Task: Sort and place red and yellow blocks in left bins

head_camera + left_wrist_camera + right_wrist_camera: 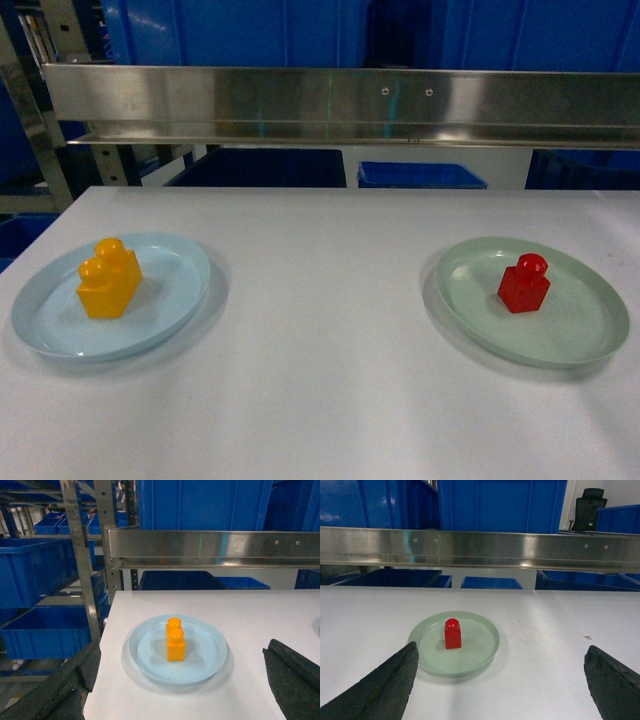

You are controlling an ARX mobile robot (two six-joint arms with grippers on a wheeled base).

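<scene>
Blocks on plates, both claws spread wide.
Yellow block (109,278) on blue plate (170,320); red block (524,284) on green plate (580,335); left claw (185,680), right claw (502,680) empty.

There are no words, numbers or signs to read here. The yellow block (109,277), the red block (524,284), both plates and the blue bins (45,630) are all plain (no stickers or labels show on any of them).
</scene>
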